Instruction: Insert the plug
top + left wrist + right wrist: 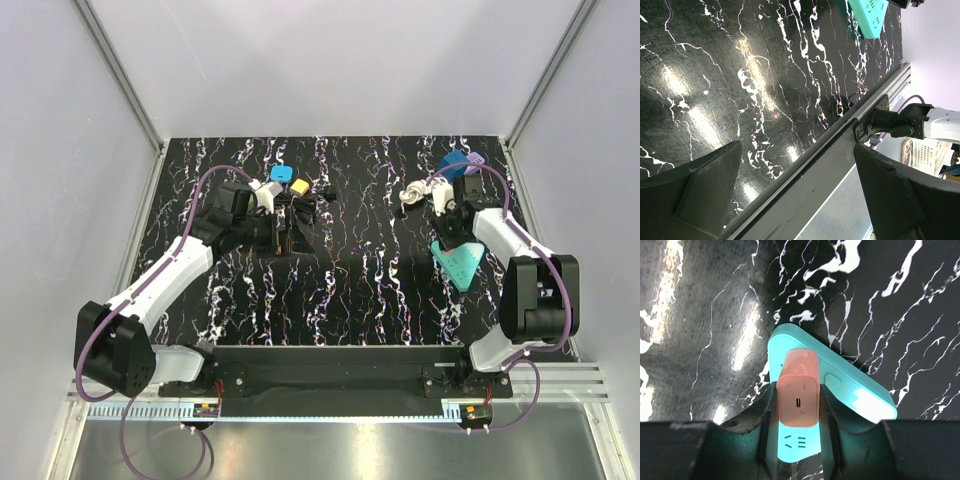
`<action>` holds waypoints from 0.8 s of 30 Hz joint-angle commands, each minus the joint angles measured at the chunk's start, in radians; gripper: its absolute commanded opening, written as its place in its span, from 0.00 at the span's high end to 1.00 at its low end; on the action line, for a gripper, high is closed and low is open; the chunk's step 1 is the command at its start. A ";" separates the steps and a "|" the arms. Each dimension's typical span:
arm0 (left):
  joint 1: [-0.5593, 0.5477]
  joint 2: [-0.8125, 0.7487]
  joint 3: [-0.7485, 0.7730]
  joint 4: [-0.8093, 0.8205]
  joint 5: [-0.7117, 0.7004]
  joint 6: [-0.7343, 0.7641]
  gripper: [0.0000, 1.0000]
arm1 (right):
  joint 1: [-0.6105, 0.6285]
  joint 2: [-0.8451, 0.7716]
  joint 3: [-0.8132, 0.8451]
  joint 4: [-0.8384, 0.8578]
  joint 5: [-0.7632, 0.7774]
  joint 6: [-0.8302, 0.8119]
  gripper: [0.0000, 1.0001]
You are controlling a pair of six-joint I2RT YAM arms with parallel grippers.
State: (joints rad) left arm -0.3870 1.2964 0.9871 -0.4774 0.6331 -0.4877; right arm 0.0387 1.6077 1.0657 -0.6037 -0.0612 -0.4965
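- The right gripper (pixel 799 390) is clamped on the pink plug (pixel 798 402) — a dark finger (pixel 766 425) presses each of its sides.
- The plug stands upright over one end of the teal power strip (pixel 860 400), beside the strip's button; from here I cannot tell whether its prongs are seated.
- The strip lies flat on the black marbled table (pixel 715 60), on the right side, just under the right wrist.
- The left gripper (pixel 797 172) hangs over the table's left half with its fingers spread wide — nothing between them.
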 commanded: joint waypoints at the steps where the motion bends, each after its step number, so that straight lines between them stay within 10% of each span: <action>1: 0.005 -0.019 0.001 0.031 0.007 0.005 0.01 | 0.013 0.087 -0.116 0.031 0.020 0.012 1.00; 16: 0.016 -0.026 -0.002 0.029 -0.016 0.012 0.01 | 0.043 -0.043 0.080 -0.105 0.129 0.079 0.28; 24: 0.034 -0.032 0.004 0.019 -0.044 0.026 0.01 | 0.053 -0.140 0.247 -0.191 0.165 0.093 0.08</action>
State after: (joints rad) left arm -0.3630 1.2964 0.9871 -0.4782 0.6155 -0.4858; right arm 0.0772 1.5505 1.2106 -0.7410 0.0711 -0.4194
